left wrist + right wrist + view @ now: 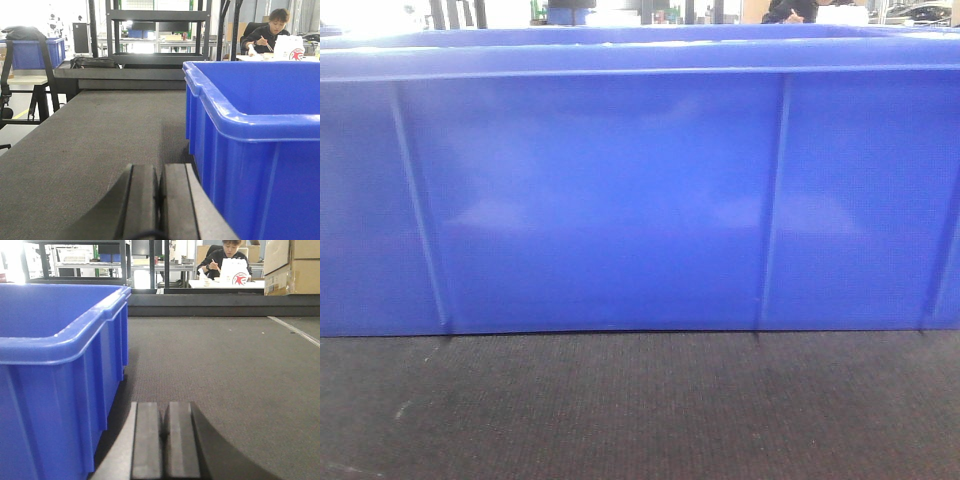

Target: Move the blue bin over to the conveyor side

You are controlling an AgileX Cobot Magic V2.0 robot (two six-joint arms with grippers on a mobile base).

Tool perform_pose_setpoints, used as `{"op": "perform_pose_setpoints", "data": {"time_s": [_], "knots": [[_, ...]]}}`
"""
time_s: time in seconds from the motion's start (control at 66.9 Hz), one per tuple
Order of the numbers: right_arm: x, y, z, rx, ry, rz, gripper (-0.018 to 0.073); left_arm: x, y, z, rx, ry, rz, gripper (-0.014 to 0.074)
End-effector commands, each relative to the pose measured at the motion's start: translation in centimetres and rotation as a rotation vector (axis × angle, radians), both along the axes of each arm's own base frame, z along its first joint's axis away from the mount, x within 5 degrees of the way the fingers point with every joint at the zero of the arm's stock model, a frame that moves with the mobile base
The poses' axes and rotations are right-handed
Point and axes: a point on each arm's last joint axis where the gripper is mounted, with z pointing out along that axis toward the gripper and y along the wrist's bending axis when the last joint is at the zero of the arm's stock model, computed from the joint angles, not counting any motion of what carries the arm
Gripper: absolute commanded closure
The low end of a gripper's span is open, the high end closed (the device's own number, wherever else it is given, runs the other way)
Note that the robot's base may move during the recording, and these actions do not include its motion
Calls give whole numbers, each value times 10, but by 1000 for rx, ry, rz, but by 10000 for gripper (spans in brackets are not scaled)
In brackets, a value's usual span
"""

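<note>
1. In the front-facing view we see the blue bin (640, 200) filling almost the whole frame, its long ribbed wall facing us and its base resting on the conveyor (640, 410), whose dark woven belt runs across the bottom of the picture.

2. In the left wrist view our left gripper (160, 197) sits at the bottom centre, its two dark pads pressed together with nothing between them. The blue bin (260, 150) stands just beside it, filling the right half of the frame, apart from the pads as far as we can tell.

3. The conveyor (100, 135) stretches from the lower left of that view up to a dark end rail at mid-frame.

4. In the right wrist view our right gripper (165, 440) sits at the bottom centre, pads likewise closed on nothing. The blue bin (55, 370) takes up the left half, just beside it.

5. The conveyor (225, 370) spreads across the right half of that view.

6. A seated person (225, 257) shows at the upper centre, at a table behind the belt.
</note>
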Motion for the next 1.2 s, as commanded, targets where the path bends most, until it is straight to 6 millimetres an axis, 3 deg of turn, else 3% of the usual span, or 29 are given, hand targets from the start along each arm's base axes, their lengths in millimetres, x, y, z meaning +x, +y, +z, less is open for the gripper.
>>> {"op": "perform_pose_setpoints", "data": {"time_s": [0.0,1.181], "knots": [[-1,-2,4,-4,-43,-37,646,-1,0,3,-4,-25,3,603],[-1,-2,4,17,-46,-35,646,-1,0,3,-4,-25,3,603]]}}
